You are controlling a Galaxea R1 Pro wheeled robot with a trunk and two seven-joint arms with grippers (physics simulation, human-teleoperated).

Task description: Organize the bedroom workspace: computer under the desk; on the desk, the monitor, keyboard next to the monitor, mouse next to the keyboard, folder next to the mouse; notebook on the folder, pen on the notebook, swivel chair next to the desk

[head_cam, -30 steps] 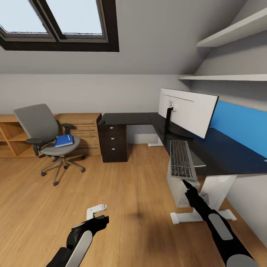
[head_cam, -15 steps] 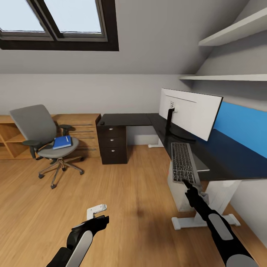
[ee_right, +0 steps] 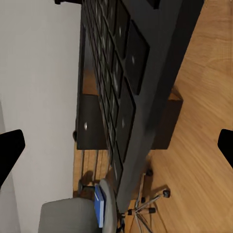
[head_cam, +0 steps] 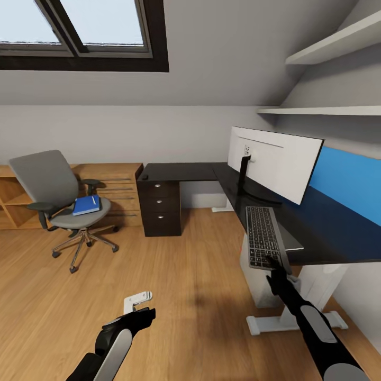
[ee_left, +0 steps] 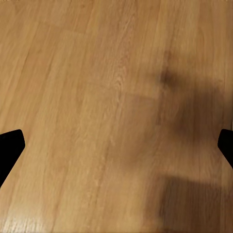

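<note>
Meanwhile: right gripper (head_cam: pixel 271 261) open at keyboard (head_cam: pixel 263 236) at tabletop (head_cam: pixel 317 227) edge | left gripper (head_cam: pixel 145 313) state unclear | folder (head_cam: pixel 86 205) on swivel chair (head_cam: pixel 58 198)

floor (head_cam: pixel 201 275): I see open wood between swivel chair (head_cam: pixel 63 203) and desk (head_cam: pixel 296 233)
desk front: keyboard (head_cam: pixel 263 236) overhangs the edge
behind it: monitor (head_cam: pixel 272 161) blocks

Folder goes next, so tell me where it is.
In the head view, the folder lies on the swivel chair seat at the room's left, in front of the wooden dresser.
</note>
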